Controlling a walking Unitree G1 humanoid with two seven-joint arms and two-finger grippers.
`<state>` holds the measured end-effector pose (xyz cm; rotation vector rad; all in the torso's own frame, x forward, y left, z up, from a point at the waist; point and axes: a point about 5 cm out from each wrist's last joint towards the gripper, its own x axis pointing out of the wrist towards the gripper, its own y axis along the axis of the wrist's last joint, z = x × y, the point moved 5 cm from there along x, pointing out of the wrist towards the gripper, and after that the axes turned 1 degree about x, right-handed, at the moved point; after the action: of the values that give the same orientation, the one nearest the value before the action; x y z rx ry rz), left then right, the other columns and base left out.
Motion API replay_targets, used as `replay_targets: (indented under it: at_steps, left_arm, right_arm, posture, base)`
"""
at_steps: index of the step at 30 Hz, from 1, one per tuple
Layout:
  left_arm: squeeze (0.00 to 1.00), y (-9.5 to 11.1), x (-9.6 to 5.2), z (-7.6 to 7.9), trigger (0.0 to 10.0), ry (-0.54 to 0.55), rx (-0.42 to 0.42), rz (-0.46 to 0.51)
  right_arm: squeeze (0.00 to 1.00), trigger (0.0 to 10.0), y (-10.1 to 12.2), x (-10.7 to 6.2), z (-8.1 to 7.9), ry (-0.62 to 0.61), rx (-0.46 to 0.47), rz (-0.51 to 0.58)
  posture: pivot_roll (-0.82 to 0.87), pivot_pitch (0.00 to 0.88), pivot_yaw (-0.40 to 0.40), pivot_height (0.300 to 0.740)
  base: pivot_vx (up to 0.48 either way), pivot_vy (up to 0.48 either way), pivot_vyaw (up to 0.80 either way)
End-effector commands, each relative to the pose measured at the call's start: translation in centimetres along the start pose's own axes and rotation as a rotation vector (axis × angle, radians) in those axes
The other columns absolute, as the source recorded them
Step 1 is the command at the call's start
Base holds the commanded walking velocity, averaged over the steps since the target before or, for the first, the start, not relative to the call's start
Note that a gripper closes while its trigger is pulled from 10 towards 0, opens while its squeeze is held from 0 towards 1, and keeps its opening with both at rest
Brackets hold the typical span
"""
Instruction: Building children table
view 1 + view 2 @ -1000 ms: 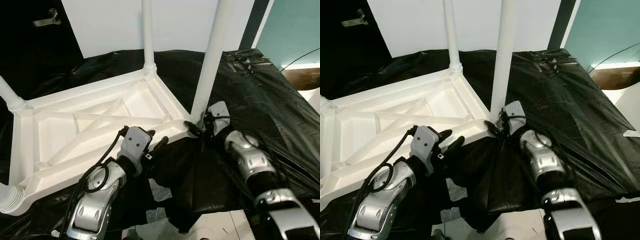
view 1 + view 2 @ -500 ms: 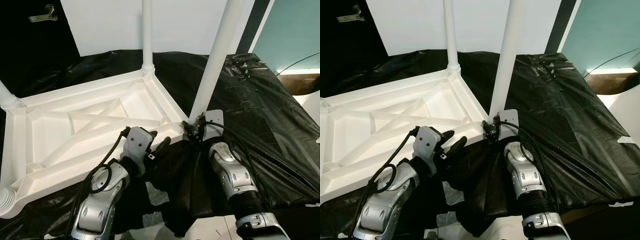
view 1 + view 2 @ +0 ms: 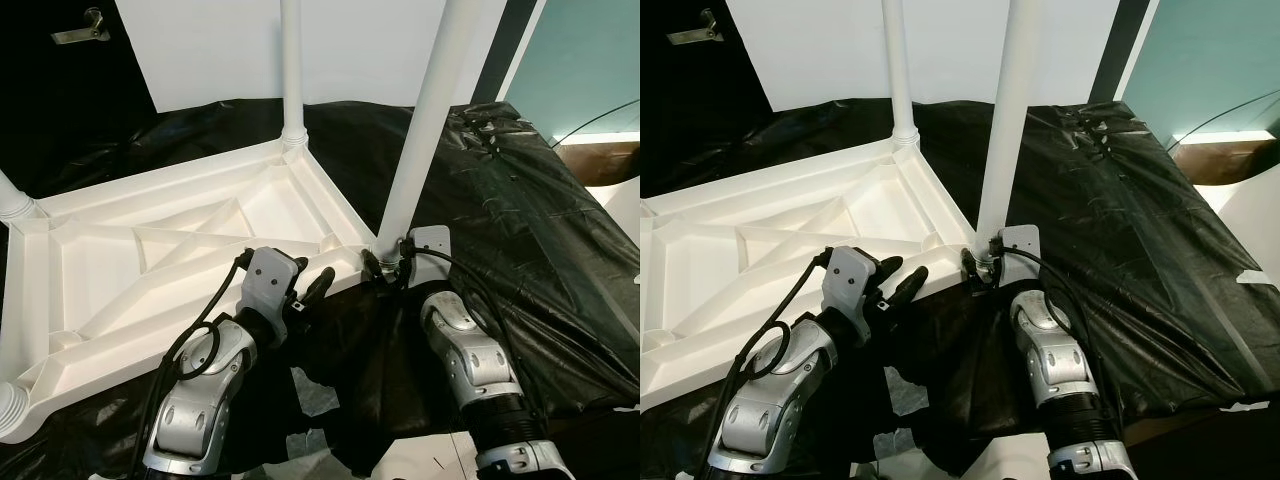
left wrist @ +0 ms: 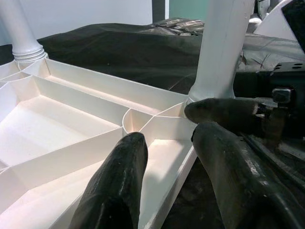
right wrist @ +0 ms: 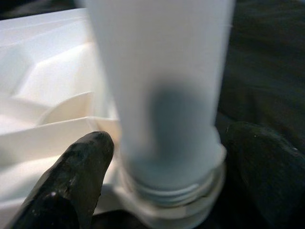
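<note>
Between the right gripper's (image 5: 157, 157) two black fingers (image 5: 71, 171) stands the base of a white table leg (image 3: 425, 120), the fingers open around it just above its threaded collar, which still shows a few turns of thread above the corner socket. The leg looks entered but, as I judge it, not screwed fully home. The white tabletop (image 3: 170, 250) lies upside down, ribs upward, beside and beyond both grippers. The left gripper (image 4: 167, 157) hangs released over the near rim next to that same corner, its fingers spread to either side of the rim wall, holding nothing.

Beyond the left gripper another leg (image 3: 291, 70) stands upright in the far corner. Away past the left gripper, two more legs (image 3: 18, 205) sit at the other corners, though how tightly cannot be told. So the build seems near its end, with this last leg left to tighten and the table to turn over.

Under everything lies crinkled black plastic sheeting (image 3: 520, 200). Behind are a white wall (image 3: 220, 40), a dark door with a metal handle (image 3: 78, 30) and a teal panel (image 3: 590, 50).
</note>
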<state>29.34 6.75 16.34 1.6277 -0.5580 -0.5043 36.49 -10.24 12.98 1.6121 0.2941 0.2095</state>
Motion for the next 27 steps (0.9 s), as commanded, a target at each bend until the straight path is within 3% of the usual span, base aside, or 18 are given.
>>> replay_targets:
  at_steps: [1,3,4,5,7,8,16,21,27]
  left_arm:
    - [0.0,-0.5,0.0,-0.8,10.0,0.069,-0.001,-0.019]
    - [0.0,-0.4,0.0,-0.7,10.0,0.06,0.003,-0.018]
    - [0.0,-0.4,0.0,-0.7,10.0,0.06,0.003,-0.018]
    - [0.0,-0.5,0.0,-0.6,10.0,0.054,0.005,-0.018]
    - [0.0,-0.5,0.0,-0.5,10.0,0.05,0.006,-0.019]
    - [0.0,-0.5,-0.1,-0.4,10.0,0.037,0.01,-0.019]
    - [0.0,-0.3,-0.7,0.8,10.0,-0.077,0.034,-0.017]
    - [0.0,0.0,-0.7,0.1,10.0,-0.038,0.044,0.0]
    - [0.0,0.2,-0.7,0.0,10.0,-0.028,0.057,0.007]
  right_arm:
    - [1.0,10.0,0.2,-0.3,0.5,0.053,0.003,0.007]
    - [1.0,10.0,0.9,-0.4,1.2,0.185,-0.022,-0.001]
    - [1.0,10.0,0.9,-0.4,1.2,0.185,-0.022,-0.001]
    - [0.32,10.0,1.3,-0.4,1.5,0.237,-0.044,-0.002]
    - [0.32,10.0,1.6,-0.4,1.6,0.264,-0.059,-0.003]
    - [0.0,10.0,1.9,-0.3,1.8,0.299,-0.082,-0.005]
    - [0.0,10.0,2.1,0.5,1.3,0.543,-0.201,-0.084]
    - [0.0,10.0,1.8,1.1,1.2,0.624,-0.258,-0.14]
    - [0.0,10.0,1.8,1.7,1.3,0.66,-0.261,-0.171]
  posture:
    - [0.13,0.032,-0.02,0.74]
    - [0.12,0.032,-0.021,0.74]
    - [0.12,0.032,-0.021,0.74]
    - [0.12,0.036,-0.026,0.74]
    - [0.12,0.036,-0.026,0.74]
    - [0.12,0.038,-0.028,0.74]
    - [0.13,0.048,-0.038,0.74]
    - [0.14,0.059,-0.041,0.74]
    - [0.14,0.064,-0.045,0.74]
  base:
    - [0.0,0.0,0.0]
    - [0.0,0.0,0.0]
    - [0.0,0.0,0.0]
    - [0.0,0.0,0.0]
    - [0.0,0.0,0.0]
    - [0.0,0.0,0.0]
    - [0.0,0.0,0.0]
    - [0.0,0.0,0.0]
    - [0.0,0.0,0.0]
